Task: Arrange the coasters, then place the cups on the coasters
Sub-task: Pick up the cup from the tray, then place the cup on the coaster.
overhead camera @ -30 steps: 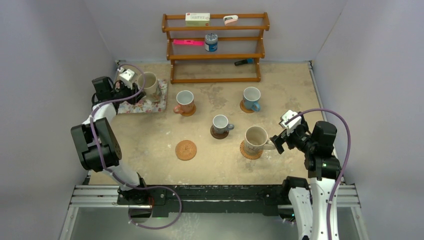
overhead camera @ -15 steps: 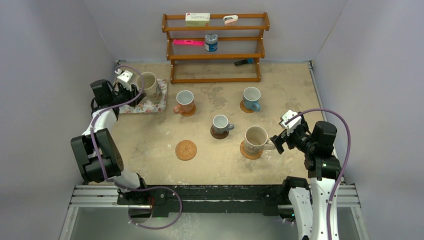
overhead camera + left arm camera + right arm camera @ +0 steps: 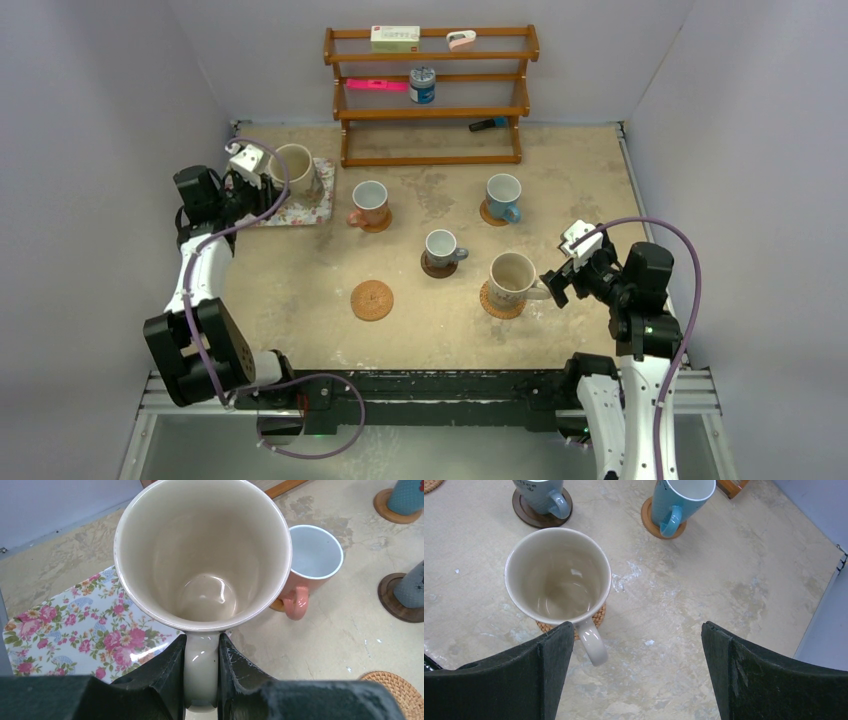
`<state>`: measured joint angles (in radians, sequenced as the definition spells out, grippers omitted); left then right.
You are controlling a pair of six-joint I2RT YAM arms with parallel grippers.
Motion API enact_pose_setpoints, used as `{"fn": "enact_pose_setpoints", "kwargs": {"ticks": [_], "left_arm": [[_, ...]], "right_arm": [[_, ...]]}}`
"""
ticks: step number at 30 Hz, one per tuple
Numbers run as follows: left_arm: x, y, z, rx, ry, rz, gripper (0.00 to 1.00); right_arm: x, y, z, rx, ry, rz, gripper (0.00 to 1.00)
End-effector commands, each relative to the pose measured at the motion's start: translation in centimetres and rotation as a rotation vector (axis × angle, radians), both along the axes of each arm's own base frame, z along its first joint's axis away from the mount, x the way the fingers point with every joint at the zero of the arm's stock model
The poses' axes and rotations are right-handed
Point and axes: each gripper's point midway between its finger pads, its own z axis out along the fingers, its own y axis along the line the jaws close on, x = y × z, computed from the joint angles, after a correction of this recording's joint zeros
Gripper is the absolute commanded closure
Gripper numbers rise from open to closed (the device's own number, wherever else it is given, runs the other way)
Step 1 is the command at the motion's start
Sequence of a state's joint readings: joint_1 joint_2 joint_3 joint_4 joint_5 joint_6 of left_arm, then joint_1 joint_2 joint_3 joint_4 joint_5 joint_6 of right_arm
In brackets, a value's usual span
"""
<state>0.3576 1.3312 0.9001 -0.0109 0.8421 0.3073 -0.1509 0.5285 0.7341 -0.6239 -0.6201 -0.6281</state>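
At far left, the left pincer [image 3: 201, 652] is clamped on the handle of a large cream mug [image 3: 297, 168], which sits upright over the floral tray [image 3: 305, 212]; whether its base is clear of the tray cannot be told. The hold is on the handle alone, so a heavy mug could pivot or slip between the fingers during the carry.

Its likely target, the empty woven coaster [image 3: 371, 299], lies on the counter [image 3: 300, 270] towards the near edge. The orange-brown mug [image 3: 370, 203] stands on its coaster beside the tray, so a low or wide swing could clip it. A tilted set-down could also leave the mug off-centre or push the light coaster aside.

Further right, the small grey mug [image 3: 440, 247] and the blue mug [image 3: 502, 195] stand on coasters. The second cream mug [image 3: 512, 278] does too, with the right pincer [image 3: 553, 283] spread wide and empty just beside its handle. A careless move there could nudge that mug.
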Motion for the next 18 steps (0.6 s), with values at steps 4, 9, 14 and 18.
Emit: {"fn": "enact_pose_setpoints", "kwargs": {"ticks": [4, 9, 14, 18], "left_arm": [[-1.6, -1.7, 4.5, 0.040, -0.153, -0.086, 1.00], [-3.0, -2.3, 4.2, 0.032, -0.123, -0.102, 1.00], [-4.1, -3.0, 3.9, 0.031, -0.107, -0.129, 1.00], [-4.9, -3.5, 3.5, 0.031, -0.092, -0.158, 1.00]], "right_arm": [[-0.1, 0.3, 0.2, 0.005, -0.009, 0.014, 0.01], [-0.1, 0.3, 0.2, 0.004, -0.010, 0.020, 0.01], [-0.2, 0.4, 0.2, 0.005, -0.010, 0.024, 0.01], [-0.2, 0.4, 0.1, 0.004, -0.009, 0.023, 0.01]]}}
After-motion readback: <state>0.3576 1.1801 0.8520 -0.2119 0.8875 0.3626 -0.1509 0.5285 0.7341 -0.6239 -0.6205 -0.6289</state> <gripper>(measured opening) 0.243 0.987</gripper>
